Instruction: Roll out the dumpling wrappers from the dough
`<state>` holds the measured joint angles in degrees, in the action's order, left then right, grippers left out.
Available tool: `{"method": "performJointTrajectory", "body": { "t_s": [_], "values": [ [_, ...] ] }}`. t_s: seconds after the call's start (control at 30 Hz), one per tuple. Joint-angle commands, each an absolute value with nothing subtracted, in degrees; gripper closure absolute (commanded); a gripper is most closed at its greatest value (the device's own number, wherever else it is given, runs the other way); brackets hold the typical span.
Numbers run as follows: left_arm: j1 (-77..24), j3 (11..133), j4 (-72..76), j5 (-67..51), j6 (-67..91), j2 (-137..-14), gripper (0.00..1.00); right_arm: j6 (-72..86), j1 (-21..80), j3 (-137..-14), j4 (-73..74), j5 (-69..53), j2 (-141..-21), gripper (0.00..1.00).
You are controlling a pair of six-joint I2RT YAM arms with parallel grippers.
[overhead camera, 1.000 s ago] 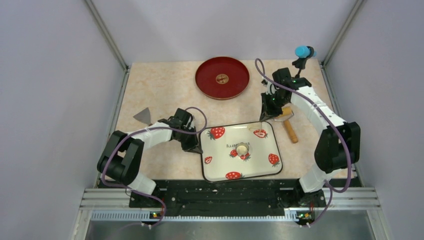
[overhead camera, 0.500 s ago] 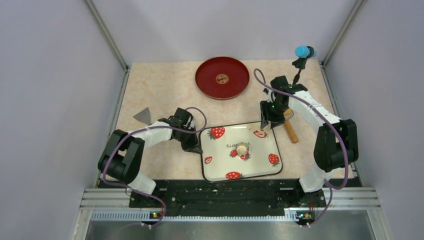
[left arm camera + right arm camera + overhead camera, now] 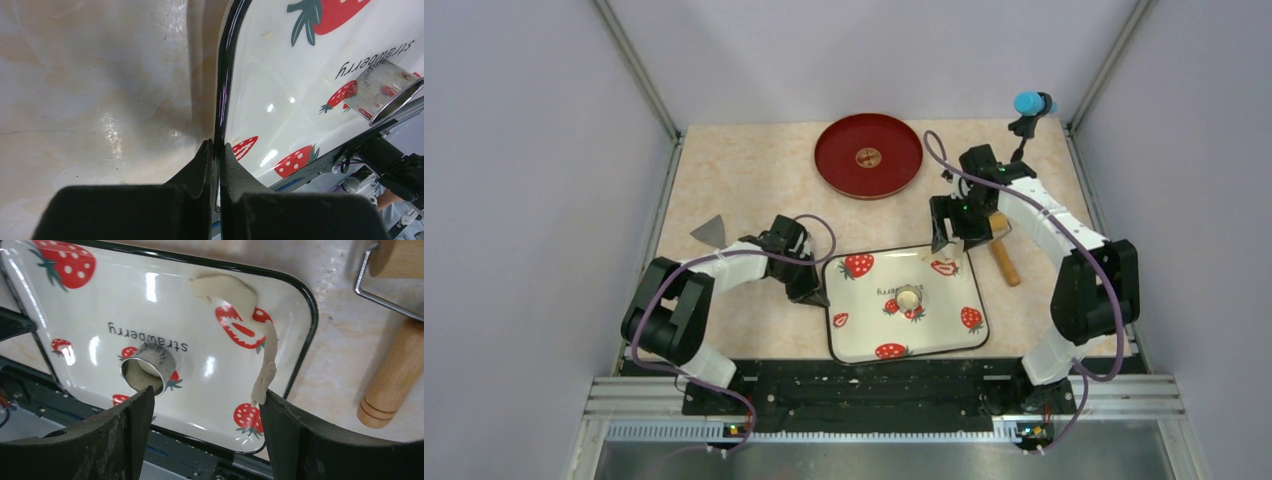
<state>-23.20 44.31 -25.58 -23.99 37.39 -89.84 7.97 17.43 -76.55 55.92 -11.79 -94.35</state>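
arms (image 3: 1044, 210): white shells, bulky black joints | cables (image 3: 926, 142): thin, purple

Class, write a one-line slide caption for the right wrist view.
Open right gripper above white strawberry-print tray, pale cream dough strip lying near its corner, small metal ring nearby.

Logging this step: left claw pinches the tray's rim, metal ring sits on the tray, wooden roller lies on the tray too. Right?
No: the top view shows the wooden roller on the table, right of the tray, not on it. The left claw does pinch the tray's rim, and the metal ring sits on the tray.
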Motion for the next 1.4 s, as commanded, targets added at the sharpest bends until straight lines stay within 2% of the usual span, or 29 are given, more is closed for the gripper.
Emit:
{"method": "performJointTrajectory", "body": {
  "t_s": [0.0, 0.1, 0.27, 0.4, 0.5, 0.6, 0.73, 0.97, 1.2, 1.37],
  "values": [
    [-22.68, 42.81, -27.56, -16.11, 35.58, -92.71, 1.00, 7.68, 18.44, -79.64, 55.63, -20.86, -91.69, 0.24],
    [-22.68, 42.68, -27.41, -16.22, 35.55, -92.60, 1.00, 9.07, 18.40, -75.07, 51.91, -22.57, -93.29, 0.17],
    [-22.59, 42.39, -27.19, -16.18, 35.58, -92.33, 1.00, 11.22, 18.06, -67.75, 47.90, -10.73, -98.89, 0.12],
    [-22.54, 42.37, -27.24, -16.13, 35.29, -92.31, 1.00, 11.36, 17.84, -67.59, 49.11, -7.16, -101.40, 0.10],
    [-22.50, 42.28, -27.23, -16.17, 35.26, -92.31, 1.00, 10.42, 17.79, -68.12, 50.33, -4.29, -99.22, 0.03],
    [-22.32, 42.41, -27.27, -16.32, 35.09, -92.54, 1.00, 9.48, 17.86, -69.61, 52.60, -2.19, -96.50, 0.01],
    [-22.24, 42.59, -27.38, -16.43, 34.81, -92.71, 1.00, 8.74, 17.84, -72.32, 54.80, -2.30, -92.49, 0.01],
    [-22.23, 42.63, -27.33, -16.61, 34.91, -92.82, 1.00, 7.90, 18.18, -76.71, 55.87, -13.85, -88.42, 0.02],
    [-22.23, 42.46, -26.99, -16.70, 35.16, -92.84, 1.00, 8.54, 20.49, -74.40, 54.77, -20.27, -92.00, 0.16],
    [-22.24, 42.41, -27.06, -16.72, 35.32, -92.50, 1.00, 9.12, 23.49, -71.64, 53.13, -22.36, -95.69, 0.21]
  ]
}}
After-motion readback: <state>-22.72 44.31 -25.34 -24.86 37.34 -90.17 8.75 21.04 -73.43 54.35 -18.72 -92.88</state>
